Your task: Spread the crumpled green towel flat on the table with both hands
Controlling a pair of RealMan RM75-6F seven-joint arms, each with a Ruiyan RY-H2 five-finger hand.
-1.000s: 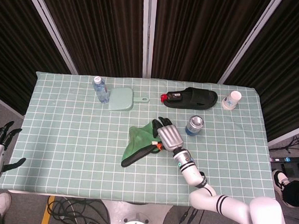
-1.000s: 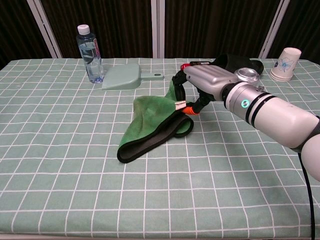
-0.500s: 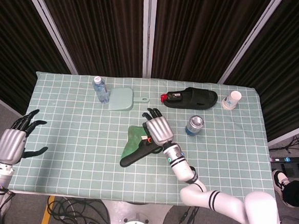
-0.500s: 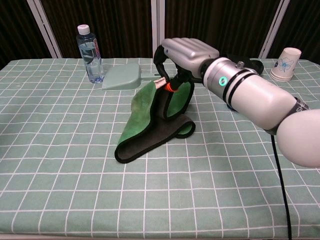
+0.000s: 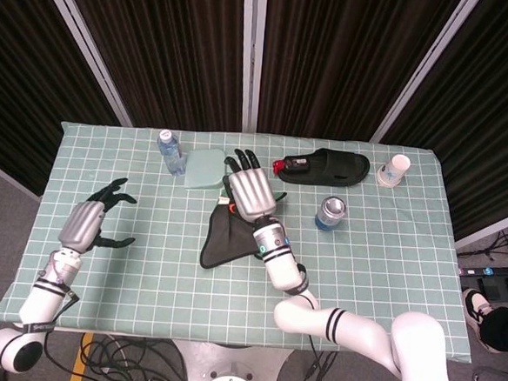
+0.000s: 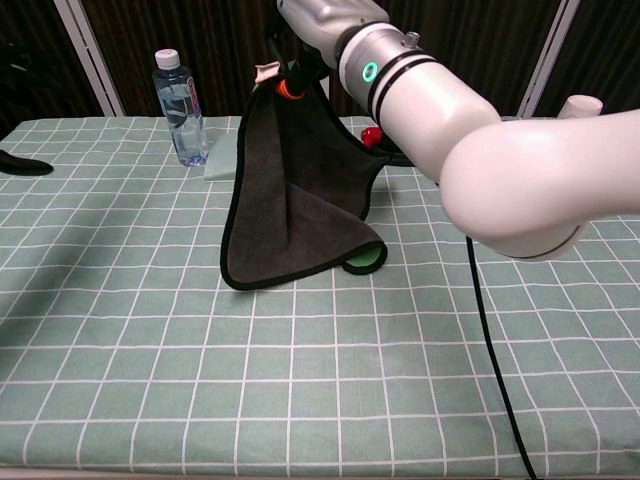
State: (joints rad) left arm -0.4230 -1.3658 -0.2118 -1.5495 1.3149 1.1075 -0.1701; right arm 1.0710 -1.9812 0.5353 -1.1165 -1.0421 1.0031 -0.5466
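I was working in a robot lab or test room: dark pleated curtains (image 5: 159,44) in metal frames walled a table (image 5: 388,261) in checked cloth, with loose cables (image 5: 129,356) on the floor.

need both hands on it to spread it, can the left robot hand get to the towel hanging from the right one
Probably yes. The left robot hand is open over bare table, and nothing stands between it and the towel, which the right robot hand holds up by a corner.
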